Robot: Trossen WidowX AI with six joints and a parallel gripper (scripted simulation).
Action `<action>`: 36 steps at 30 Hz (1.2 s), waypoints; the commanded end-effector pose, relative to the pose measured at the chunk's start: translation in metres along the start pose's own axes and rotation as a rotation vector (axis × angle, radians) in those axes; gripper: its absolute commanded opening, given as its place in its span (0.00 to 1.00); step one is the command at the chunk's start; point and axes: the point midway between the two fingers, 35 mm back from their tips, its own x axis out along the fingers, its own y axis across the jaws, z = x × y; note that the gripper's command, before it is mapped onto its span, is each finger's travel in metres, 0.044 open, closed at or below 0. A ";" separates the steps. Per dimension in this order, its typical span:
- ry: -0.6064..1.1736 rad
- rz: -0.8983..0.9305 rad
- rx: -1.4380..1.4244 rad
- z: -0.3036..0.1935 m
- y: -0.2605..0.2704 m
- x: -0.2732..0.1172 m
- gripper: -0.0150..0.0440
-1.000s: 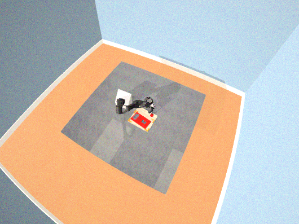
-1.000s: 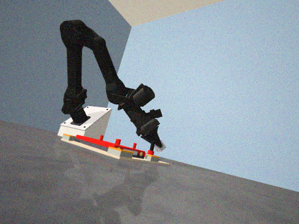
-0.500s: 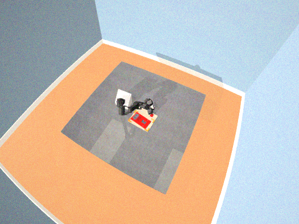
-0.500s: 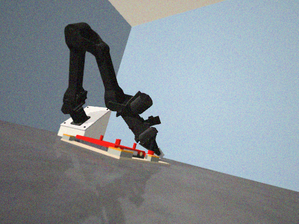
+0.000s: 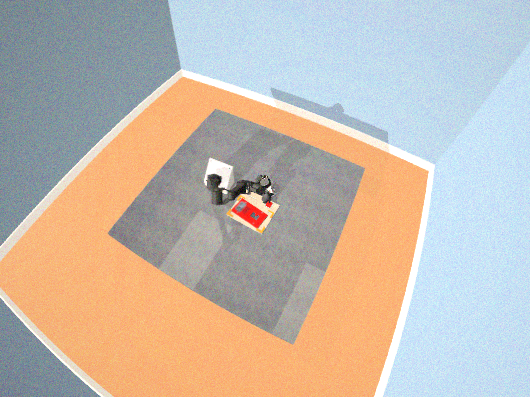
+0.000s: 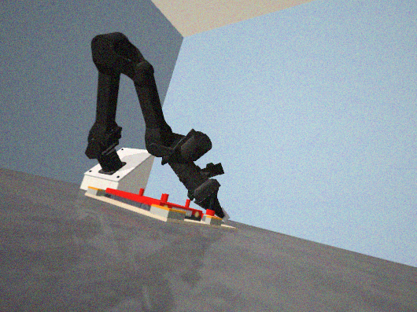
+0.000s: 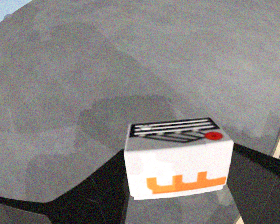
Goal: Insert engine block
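The engine block (image 7: 177, 172) (image 6: 226, 214) is a white box with a black-and-white grille and a red dot on top and an orange comb shape on its side. My gripper (image 7: 174, 152) (image 6: 223, 214) is shut on it, one black finger on each side. In the exterior view the block is low, near the table top, at the far right end of the board. The red car body (image 5: 249, 213) (image 6: 127, 195) lies on the cream board (image 5: 275, 206) (image 6: 117, 207). Dark recesses show in it; which one is the opening, and the rib, I cannot tell. The block's underside is hidden.
A red round piece (image 5: 268, 204) (image 6: 210, 212) stands on a small block at the board's right end, close beside my fingers. Red pegs (image 6: 164, 198) stand up along the car body. The arm's white base (image 5: 220, 171) (image 6: 135, 171) is behind the board.
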 end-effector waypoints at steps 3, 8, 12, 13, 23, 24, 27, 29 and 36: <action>0.000 0.000 0.000 0.000 0.000 0.000 0.79; 0.000 0.000 0.000 0.000 0.000 0.000 1.00; 0.000 0.000 0.000 0.000 0.000 0.000 1.00; 0.000 0.000 0.000 0.000 0.000 0.000 1.00; 0.012 0.007 -0.002 0.004 0.000 -0.035 1.00; 0.012 0.007 -0.002 0.005 0.000 -0.039 1.00; 0.012 0.008 -0.002 0.005 0.000 -0.045 1.00; 0.012 0.008 -0.002 0.005 0.000 -0.045 1.00; 0.002 0.005 -0.003 0.008 -0.002 -0.040 1.00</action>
